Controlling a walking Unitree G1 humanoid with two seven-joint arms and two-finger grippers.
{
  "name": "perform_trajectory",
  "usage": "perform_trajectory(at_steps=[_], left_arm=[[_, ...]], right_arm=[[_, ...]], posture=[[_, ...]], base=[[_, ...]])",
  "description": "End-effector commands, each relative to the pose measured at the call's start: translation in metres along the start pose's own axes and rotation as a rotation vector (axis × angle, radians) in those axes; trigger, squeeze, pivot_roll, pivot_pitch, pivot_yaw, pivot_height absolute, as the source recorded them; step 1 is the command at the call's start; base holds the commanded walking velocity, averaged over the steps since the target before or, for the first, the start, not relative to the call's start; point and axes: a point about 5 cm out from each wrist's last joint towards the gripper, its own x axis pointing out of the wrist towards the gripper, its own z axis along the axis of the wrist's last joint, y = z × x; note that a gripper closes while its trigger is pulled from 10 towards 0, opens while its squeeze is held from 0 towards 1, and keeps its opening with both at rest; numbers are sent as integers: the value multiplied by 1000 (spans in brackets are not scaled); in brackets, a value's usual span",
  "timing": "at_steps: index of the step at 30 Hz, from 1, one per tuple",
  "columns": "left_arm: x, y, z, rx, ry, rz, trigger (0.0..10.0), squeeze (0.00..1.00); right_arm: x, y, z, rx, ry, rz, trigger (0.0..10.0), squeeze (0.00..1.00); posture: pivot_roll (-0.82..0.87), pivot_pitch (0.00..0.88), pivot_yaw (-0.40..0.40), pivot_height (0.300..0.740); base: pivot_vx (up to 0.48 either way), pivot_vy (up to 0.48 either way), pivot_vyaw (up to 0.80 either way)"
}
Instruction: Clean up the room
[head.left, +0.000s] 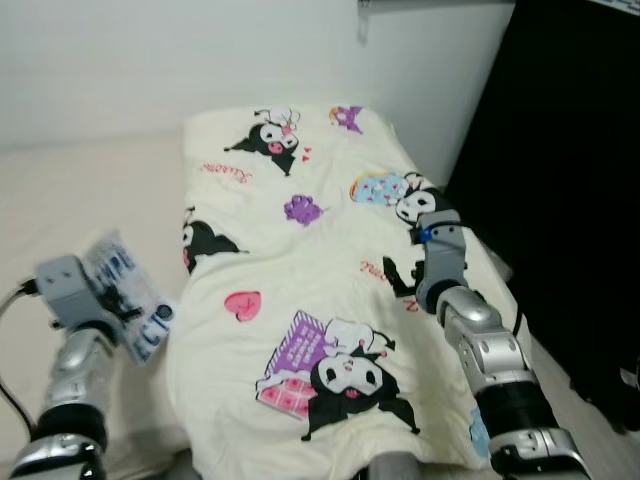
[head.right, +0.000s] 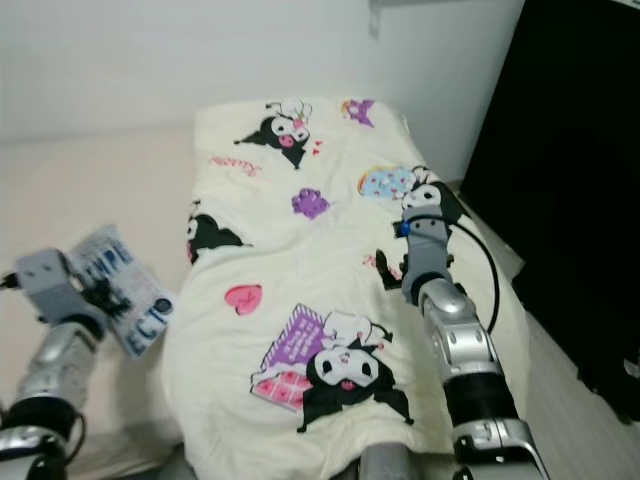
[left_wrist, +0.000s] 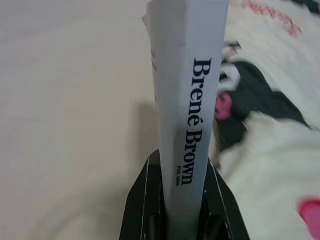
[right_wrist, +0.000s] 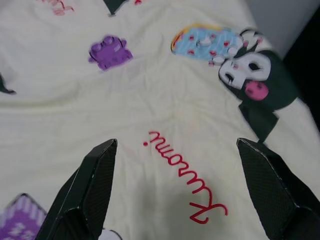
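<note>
A white book (head.left: 130, 290) with blue lettering is held upright over the beige sheet, just left of the blanket's edge. My left gripper (left_wrist: 181, 210) is shut on it, and its spine (left_wrist: 192, 110) reads "Brené Brown". A cream blanket (head.left: 320, 280) printed with cartoon characters covers the bed's right half. My right gripper (right_wrist: 175, 195) hovers open above the blanket's right side, over red script, with nothing between its fingers (right_wrist: 85, 195).
Bare beige sheet (head.left: 90, 190) fills the bed's left half. A white wall (head.left: 200, 50) runs behind the bed. A black curtain or panel (head.left: 570, 180) stands along the right, with grey floor (head.left: 560, 380) beside the bed.
</note>
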Motion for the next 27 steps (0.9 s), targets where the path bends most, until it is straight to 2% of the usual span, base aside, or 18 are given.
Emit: perform_trajectory(at_steps=[1,3,6,7,8,10,12,13,15,16,18,19,20,22,23,24,25,27], left_arm=[[-1,0,-3,2,8,-24,10000,0],[-8,8,-27,12,100,-16,10000,0],[-12,13,-37,18,135,-4,10000,0],[-19,22,-50,39,191,26,10000,0],[-34,39,-72,41,271,83,10000,0],[-34,39,-72,41,271,83,10000,0],[-50,53,-92,70,356,143,10000,0],[-50,53,-92,70,356,143,10000,0],[-67,65,-110,81,432,191,10000,0],[-67,65,-110,81,432,191,10000,0],[-86,74,-130,104,516,222,10000,0],[-95,76,-139,126,558,227,10000,0],[-95,76,-139,126,558,227,10000,0],[-107,79,-151,143,613,227,10000,0],[-107,79,-151,143,613,227,10000,0],[-116,80,-158,149,650,233,10000,0],[-116,80,-158,149,650,233,10000,0],[-125,82,-166,163,698,241,10000,0]], right_arm=[[0,1,-1,-5,-4,-1,10000,0],[0,1,-10,-3,17,-1,10000,0],[-1,1,-15,-1,30,-1,10000,0],[-1,1,-25,-5,56,1,10000,0],[-3,3,-52,-13,133,3,10000,0],[-3,3,-52,-13,133,3,10000,0],[-9,7,-78,-17,205,14,10000,0],[-9,7,-78,-17,205,14,10000,0],[-17,13,-104,-6,276,25,10000,0],[-17,13,-104,-6,276,25,10000,0],[-25,21,-123,11,324,47,10000,0],[-27,25,-128,17,335,58,10000,0],[-27,25,-128,17,335,58,10000,0],[-28,30,-130,24,336,74,10000,0],[-28,30,-130,24,336,74,10000,0],[-27,32,-131,20,332,84,10000,0],[-27,32,-131,20,332,84,10000,0],[-26,35,-134,9,338,99,10000,0]], posture=[[-94,42,-15,643],[-97,42,-11,653],[-97,43,-9,657],[-101,43,-6,662],[-100,42,-2,672],[-100,42,-2,672],[-91,40,-4,682],[-91,40,-4,682],[-88,41,-2,692],[-88,41,-2,692],[-85,41,1,701],[-85,40,5,706],[-85,40,5,706],[-87,38,9,716],[-87,38,9,716],[-87,36,11,726],[-87,36,11,726],[-86,33,13,736]], base=[[0,0,0],[0,0,0],[0,0,0],[0,0,0],[0,0,0],[0,0,0],[0,0,0],[0,0,0],[0,0,0],[0,0,0],[0,0,0],[0,0,0],[0,0,0],[0,0,0],[0,0,0],[0,0,0],[0,0,0],[0,0,0]])
